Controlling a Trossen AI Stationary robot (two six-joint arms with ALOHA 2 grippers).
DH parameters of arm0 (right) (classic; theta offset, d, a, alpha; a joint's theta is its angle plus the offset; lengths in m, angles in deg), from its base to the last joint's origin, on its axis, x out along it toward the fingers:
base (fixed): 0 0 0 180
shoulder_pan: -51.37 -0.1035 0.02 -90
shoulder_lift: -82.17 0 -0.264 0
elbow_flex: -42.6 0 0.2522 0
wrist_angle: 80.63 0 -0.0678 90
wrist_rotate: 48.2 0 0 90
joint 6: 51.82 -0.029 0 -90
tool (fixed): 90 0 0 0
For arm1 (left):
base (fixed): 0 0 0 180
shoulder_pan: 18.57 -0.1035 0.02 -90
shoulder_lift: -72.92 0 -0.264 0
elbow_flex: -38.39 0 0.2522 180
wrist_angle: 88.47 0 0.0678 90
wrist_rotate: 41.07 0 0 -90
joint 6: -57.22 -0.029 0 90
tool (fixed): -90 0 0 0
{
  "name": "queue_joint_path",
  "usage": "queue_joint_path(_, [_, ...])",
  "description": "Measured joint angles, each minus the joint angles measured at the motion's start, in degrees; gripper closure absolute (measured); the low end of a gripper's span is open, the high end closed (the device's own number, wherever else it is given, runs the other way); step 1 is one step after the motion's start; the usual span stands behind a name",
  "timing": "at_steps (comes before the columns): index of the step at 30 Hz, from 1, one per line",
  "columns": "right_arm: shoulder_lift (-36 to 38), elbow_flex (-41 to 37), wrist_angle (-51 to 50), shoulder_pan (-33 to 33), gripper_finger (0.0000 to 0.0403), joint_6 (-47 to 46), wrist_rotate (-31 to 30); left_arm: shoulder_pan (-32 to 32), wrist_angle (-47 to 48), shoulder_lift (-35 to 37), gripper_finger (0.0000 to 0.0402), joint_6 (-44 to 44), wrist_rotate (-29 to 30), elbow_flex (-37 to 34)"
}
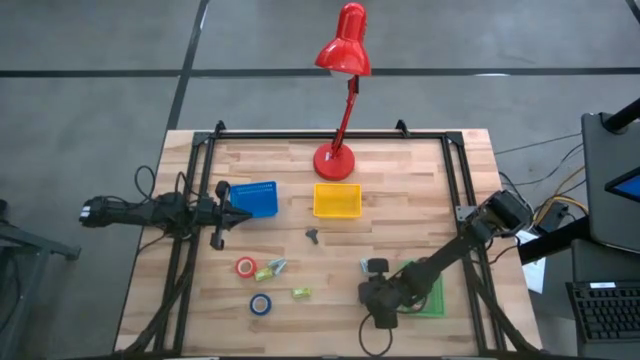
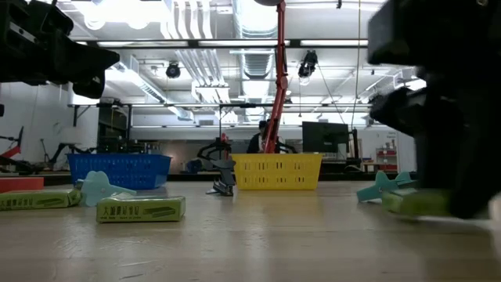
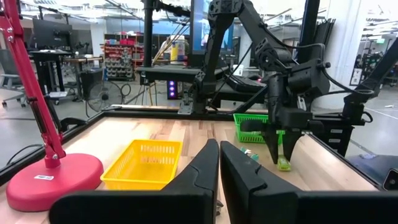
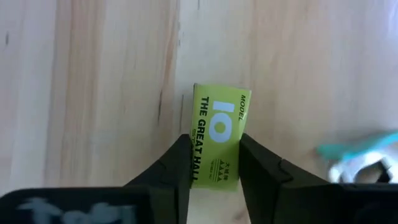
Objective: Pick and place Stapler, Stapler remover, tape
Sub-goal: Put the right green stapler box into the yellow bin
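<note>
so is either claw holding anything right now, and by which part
The right claw has its fingers on the two long sides of a small yellow-green staple box, at the end nearest the wrist. The left claw is shut and holds nothing.

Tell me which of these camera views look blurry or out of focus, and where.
Low view: the right arm's end effector is a dark, unfocused mass up close, and the ceiling lights glare. Right wrist view: the small green-yellow staple box reads sharply, while the teal plastic staple remover at the edge smears. High view: evenly lit and sharp.
</note>
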State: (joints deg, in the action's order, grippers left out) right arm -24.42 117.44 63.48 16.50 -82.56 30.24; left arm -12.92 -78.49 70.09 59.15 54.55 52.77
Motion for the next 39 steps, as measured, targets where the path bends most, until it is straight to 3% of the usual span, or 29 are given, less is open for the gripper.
queue_joint_path(6, [1.83, 3.82, -2.39, 2.72, 0.0293, 8.88, -0.38, 0.00, -0.01, 0.00, 0.0380, 0.01, 0.00, 0.00])
queue_joint_path(10, [4.46, 6.88, -7.24, 6.47, 0.0290, 16.01, -5.08, 0.00, -0.01, 0.00, 0.0382, 0.01, 0.01, 0.00])
queue_joint_path(18, [12.26, 6.89, -10.71, 21.72, 0.0296, 24.15, -8.03, 0.00, -0.01, 0.00, 0.0380, 0.02, 0.00, 0.00])
queue_joint_path(24, [15.11, 6.04, -10.11, 34.14, 0.0284, 27.04, -4.26, 0.00, 0.00, 0.00, 0.0383, 0.01, 0.00, 0.00])
queue_joint_path(28, [13.92, 5.37, -9.84, 40.43, 0.0283, 27.72, 2.62, 0.00, -0.01, 0.00, 0.0381, 0.02, 0.00, 0.00])
queue_joint_path(33, [10.03, 4.67, -8.21, 43.11, 0.0277, 28.75, 3.95, 0.00, 0.00, 0.00, 0.0382, 0.01, 0.00, 0.00])
queue_joint_path(39, [7.58, 5.11, -6.18, 43.60, 0.0230, 30.86, 4.21, 0.00, 0.01, 0.00, 0.0382, 0.02, 0.00, 0.00])
